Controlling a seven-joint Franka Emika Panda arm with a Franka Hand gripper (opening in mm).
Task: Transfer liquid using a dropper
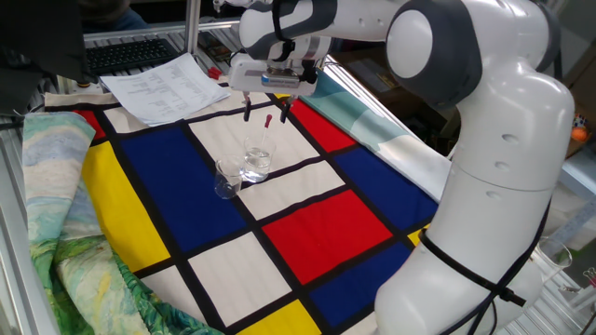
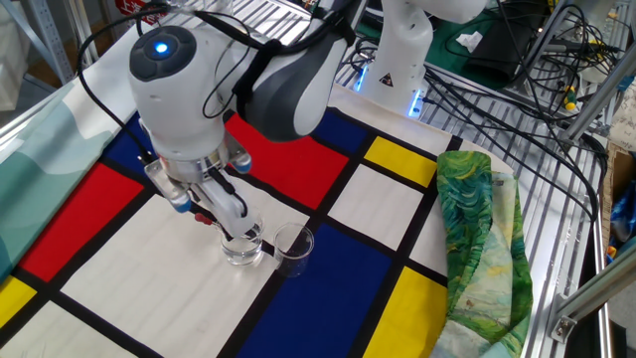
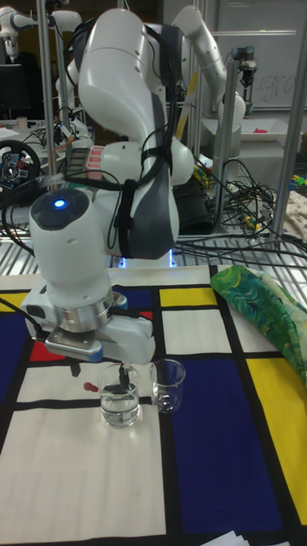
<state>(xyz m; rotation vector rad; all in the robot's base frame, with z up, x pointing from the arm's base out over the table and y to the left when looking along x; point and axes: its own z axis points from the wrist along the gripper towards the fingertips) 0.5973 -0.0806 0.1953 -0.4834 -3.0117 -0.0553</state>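
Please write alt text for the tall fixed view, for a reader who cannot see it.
A white robot arm's gripper hangs just above a clear glass beaker on a cloth of red, yellow, blue and white blocks. A small red dropper bulb shows beside the beaker, and a second clear glass beaker stands right of the first. A crumpled green patterned cloth lies at right.

One fixed view looks down across the desk (image 1: 307, 223) from beside the arm's base. The other looks from the opposite side, nearer. The tall view faces the arm frontally, low. All share the two beakers (image 2: 268, 247).
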